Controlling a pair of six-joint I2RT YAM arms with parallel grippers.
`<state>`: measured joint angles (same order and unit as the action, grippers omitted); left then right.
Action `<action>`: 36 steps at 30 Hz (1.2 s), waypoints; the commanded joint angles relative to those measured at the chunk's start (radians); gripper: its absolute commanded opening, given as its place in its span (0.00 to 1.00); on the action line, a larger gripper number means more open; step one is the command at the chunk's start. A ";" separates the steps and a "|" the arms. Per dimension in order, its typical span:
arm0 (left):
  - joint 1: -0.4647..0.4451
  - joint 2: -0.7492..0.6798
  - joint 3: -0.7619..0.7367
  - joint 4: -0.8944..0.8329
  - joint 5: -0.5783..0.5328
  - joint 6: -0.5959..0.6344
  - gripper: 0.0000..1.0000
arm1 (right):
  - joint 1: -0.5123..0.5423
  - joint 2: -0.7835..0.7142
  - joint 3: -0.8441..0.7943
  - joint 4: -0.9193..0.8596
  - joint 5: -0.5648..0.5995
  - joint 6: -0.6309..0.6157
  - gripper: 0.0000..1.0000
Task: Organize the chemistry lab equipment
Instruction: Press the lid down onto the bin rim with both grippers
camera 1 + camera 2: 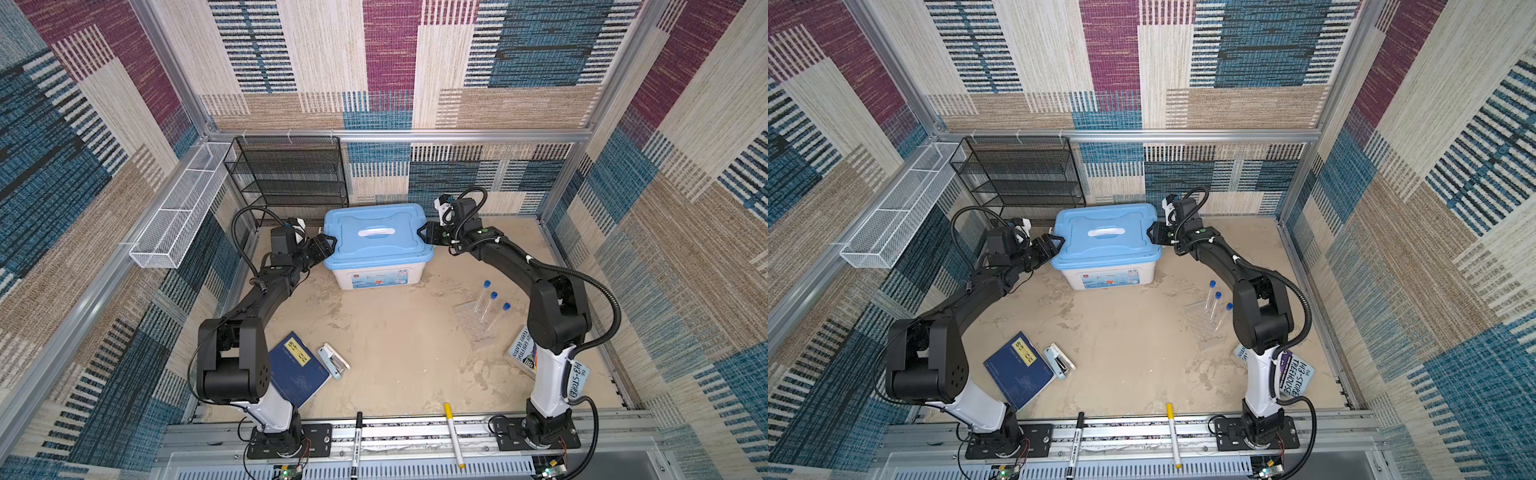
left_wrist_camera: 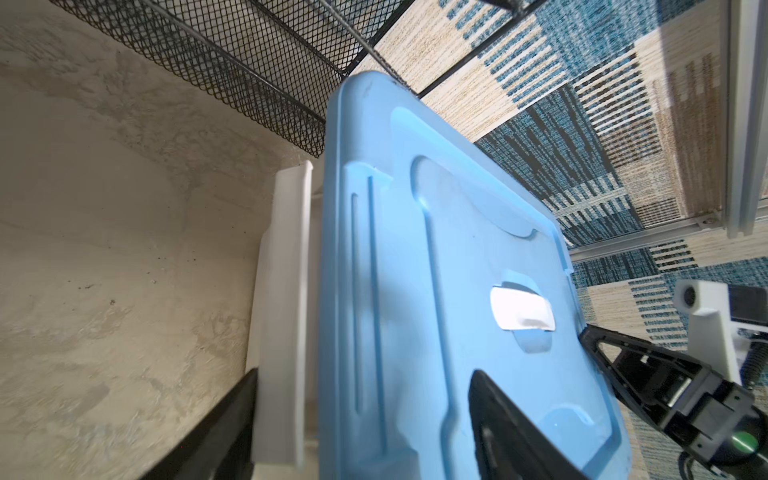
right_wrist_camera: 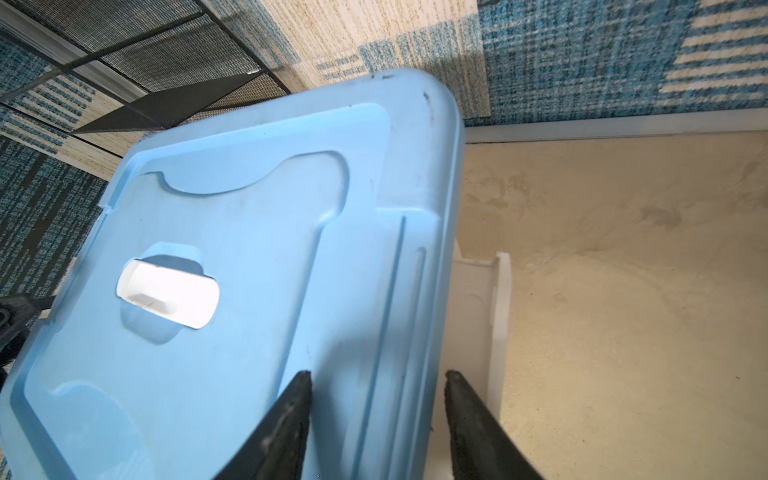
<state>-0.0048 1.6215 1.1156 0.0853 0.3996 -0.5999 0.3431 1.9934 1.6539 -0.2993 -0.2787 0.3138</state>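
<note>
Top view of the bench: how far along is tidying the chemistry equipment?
Done: three test tubes sit in the clear rack. In hand: the left gripper and right gripper straddle opposite ends of the blue lid, on the white box; whether they grip it is unclear. Left: the rack is out on the table, and no other lab pieces are visible.

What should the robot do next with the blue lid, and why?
Probably squeeze the blue lid at both ends and lift it a little. The left gripper and right gripper each straddle one end of it. The lid covers the white box, and the test tubes stand outside on the table, so the box likely has to be opened first.
</note>
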 commanded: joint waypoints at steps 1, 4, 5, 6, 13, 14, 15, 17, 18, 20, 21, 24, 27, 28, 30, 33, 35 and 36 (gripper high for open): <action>-0.016 -0.002 0.059 -0.141 -0.074 0.083 0.75 | 0.002 0.007 -0.020 -0.162 0.038 -0.023 0.53; -0.030 0.004 0.080 -0.211 -0.117 0.118 0.72 | 0.003 0.007 -0.023 -0.163 0.041 -0.025 0.53; -0.033 0.002 0.081 -0.219 -0.132 0.122 0.70 | 0.002 0.007 -0.024 -0.162 0.040 -0.025 0.53; -0.043 -0.001 0.085 -0.237 -0.158 0.132 0.68 | 0.002 0.007 -0.025 -0.163 0.041 -0.024 0.53; -0.127 0.011 0.173 -0.417 -0.375 0.236 0.61 | 0.002 0.000 -0.041 -0.157 0.042 -0.021 0.53; -0.147 0.015 0.188 -0.445 -0.427 0.261 0.60 | 0.002 -0.001 -0.043 -0.155 0.040 -0.020 0.53; -0.170 0.021 0.205 -0.469 -0.486 0.291 0.59 | 0.003 -0.003 -0.045 -0.153 0.040 -0.020 0.53; -0.194 0.034 0.230 -0.506 -0.529 0.319 0.58 | 0.004 -0.004 -0.048 -0.152 0.040 -0.019 0.53; -0.200 0.041 0.235 -0.514 -0.530 0.324 0.58 | 0.004 -0.004 -0.048 -0.152 0.040 -0.018 0.53; -0.205 0.043 0.231 -0.510 -0.531 0.319 0.56 | 0.006 -0.002 -0.045 -0.152 0.040 -0.019 0.53; -0.209 0.043 0.231 -0.510 -0.538 0.323 0.55 | 0.007 -0.003 -0.046 -0.152 0.041 -0.018 0.53; -0.221 0.041 0.236 -0.515 -0.561 0.331 0.50 | 0.010 -0.004 -0.048 -0.151 0.041 -0.017 0.53; -0.219 0.028 0.222 -0.492 -0.527 0.311 0.49 | 0.013 -0.002 -0.049 -0.150 0.042 -0.016 0.53; -0.219 0.025 0.218 -0.486 -0.514 0.301 0.49 | 0.013 -0.002 -0.049 -0.150 0.042 -0.017 0.53; -0.218 0.024 0.221 -0.485 -0.496 0.290 0.50 | 0.013 -0.002 -0.048 -0.149 0.039 -0.015 0.53; -0.208 0.020 0.223 -0.493 -0.465 0.256 0.51 | 0.014 -0.007 -0.039 -0.149 0.012 -0.017 0.53; -0.191 0.006 0.212 -0.489 -0.436 0.223 0.52 | 0.013 -0.025 -0.034 -0.140 -0.002 -0.007 0.54; -0.184 0.000 0.208 -0.489 -0.431 0.213 0.52 | 0.011 -0.033 -0.026 -0.140 -0.002 -0.005 0.58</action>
<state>-0.2024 1.6356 1.3350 -0.3344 -0.0959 -0.3382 0.3538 1.9678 1.6245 -0.2867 -0.2806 0.3145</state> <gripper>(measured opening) 0.517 0.560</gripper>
